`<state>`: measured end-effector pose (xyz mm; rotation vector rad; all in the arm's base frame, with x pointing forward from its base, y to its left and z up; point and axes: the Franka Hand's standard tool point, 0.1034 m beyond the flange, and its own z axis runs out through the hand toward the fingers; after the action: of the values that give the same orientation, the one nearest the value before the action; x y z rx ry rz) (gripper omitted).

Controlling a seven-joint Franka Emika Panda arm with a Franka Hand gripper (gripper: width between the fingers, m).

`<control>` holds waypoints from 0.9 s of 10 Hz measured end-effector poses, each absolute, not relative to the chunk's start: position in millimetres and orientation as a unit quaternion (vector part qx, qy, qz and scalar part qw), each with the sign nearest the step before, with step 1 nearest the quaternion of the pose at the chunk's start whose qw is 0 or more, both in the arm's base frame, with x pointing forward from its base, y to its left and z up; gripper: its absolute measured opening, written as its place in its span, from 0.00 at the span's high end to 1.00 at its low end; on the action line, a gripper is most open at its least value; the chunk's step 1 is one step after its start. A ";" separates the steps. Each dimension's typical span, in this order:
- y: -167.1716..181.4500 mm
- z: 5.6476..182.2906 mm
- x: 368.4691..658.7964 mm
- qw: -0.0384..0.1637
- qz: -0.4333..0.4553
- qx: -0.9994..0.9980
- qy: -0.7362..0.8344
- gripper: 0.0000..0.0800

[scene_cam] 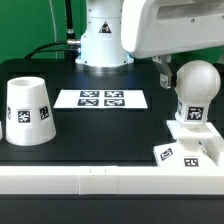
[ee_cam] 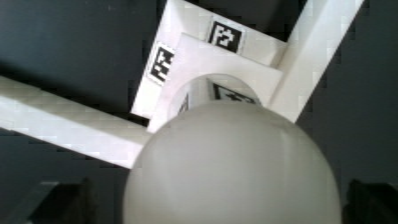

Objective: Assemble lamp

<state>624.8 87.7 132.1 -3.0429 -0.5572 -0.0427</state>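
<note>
Just below the end effector (scene_cam: 172, 64) — spread — stands the bulb (scene_cam: 195, 88).

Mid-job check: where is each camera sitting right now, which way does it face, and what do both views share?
Exterior view: off the arm, facing the robot's pedestal across the table, over the shade and marker board; the arm hangs above the bulb.
Wrist view: on the wrist, looking down the bulb onto the base; the gripper's two fingers show at the lower corners.
Shared: bulb and base.
</note>
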 end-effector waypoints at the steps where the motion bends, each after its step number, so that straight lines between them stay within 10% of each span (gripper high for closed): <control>1: 87.5 130.2 624.2 0.024 -0.012 -0.983 -0.180 0.13; 3: 84.8 127.1 623.4 0.024 -0.010 -0.983 -0.183 0.27; 9: 83.8 126.5 623.5 0.038 -0.021 -0.994 -0.104 0.28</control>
<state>623.5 83.8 126.5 -3.0481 -0.3183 -0.0634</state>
